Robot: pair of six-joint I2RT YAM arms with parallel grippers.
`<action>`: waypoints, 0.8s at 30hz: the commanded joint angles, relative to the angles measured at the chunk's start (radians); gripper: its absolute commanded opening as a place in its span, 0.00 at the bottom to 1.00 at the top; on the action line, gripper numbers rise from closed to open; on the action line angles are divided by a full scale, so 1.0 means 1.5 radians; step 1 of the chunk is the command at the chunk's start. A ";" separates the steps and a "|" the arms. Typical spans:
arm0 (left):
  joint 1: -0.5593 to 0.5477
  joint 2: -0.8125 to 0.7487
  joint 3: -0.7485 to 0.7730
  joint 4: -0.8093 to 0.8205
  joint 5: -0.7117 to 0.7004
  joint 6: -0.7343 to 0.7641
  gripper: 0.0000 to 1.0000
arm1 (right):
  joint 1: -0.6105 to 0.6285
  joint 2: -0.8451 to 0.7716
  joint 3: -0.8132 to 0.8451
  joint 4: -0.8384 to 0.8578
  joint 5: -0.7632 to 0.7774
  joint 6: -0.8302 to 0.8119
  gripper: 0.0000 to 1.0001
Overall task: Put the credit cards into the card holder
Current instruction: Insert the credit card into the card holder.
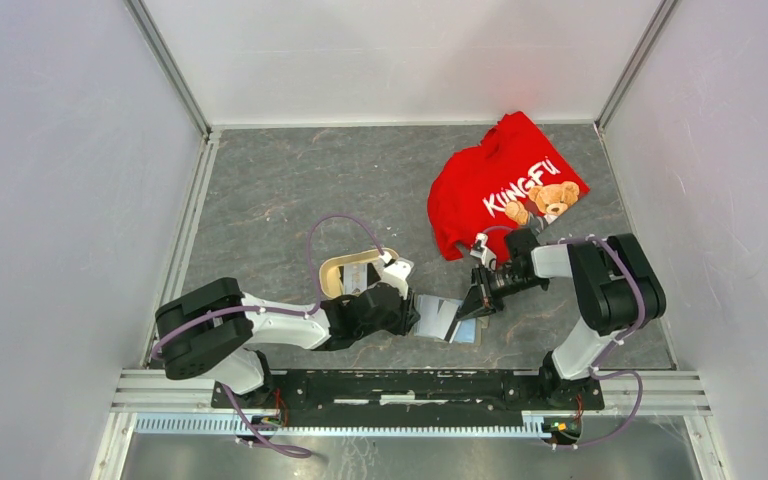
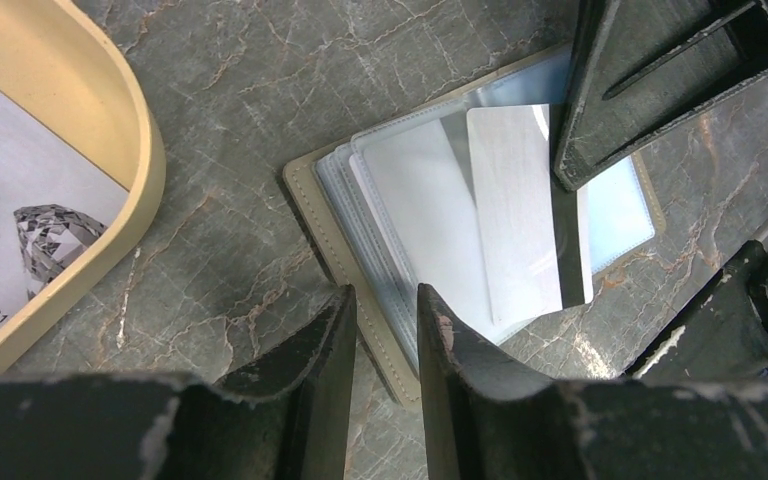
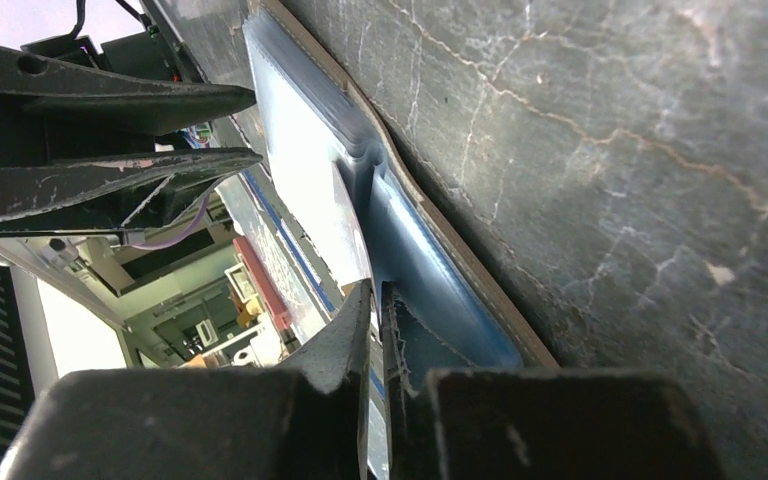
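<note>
On the grey marbled table (image 2: 260, 80), two robot arms meet over a small flat beige folding card holder (image 2: 410, 190), which lies open between them with its clear plastic pockets fanned upward. The right gripper (image 3: 376, 292) is clamped on one end of a thin pale grey plastic credit card (image 2: 515, 210) with a dark stripe. The card's free end rests across the pockets and is not visibly inside one. The left gripper (image 2: 385, 300) has its fingers slightly apart, one over the holder's edge and one over bare table; whether it presses down cannot be told. The card looks light, stiff and slick, best pinched by a short edge, while the pocket film seems floppy and likely to buckle unless steadied. A beige oval tray (image 2: 145, 150) sits near the holder
</note>
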 commanded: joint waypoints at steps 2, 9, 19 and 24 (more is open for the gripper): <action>-0.002 -0.018 -0.001 0.040 0.006 0.036 0.36 | 0.003 0.024 0.029 -0.007 0.035 -0.022 0.10; -0.002 -0.010 0.001 0.047 0.016 0.039 0.36 | 0.009 0.041 0.048 -0.020 0.028 -0.030 0.08; -0.002 -0.007 -0.001 0.059 0.025 0.043 0.36 | 0.028 0.062 0.080 -0.026 0.011 -0.041 0.09; -0.002 -0.011 -0.004 0.066 0.025 0.036 0.38 | 0.044 0.091 0.112 -0.043 0.005 -0.070 0.15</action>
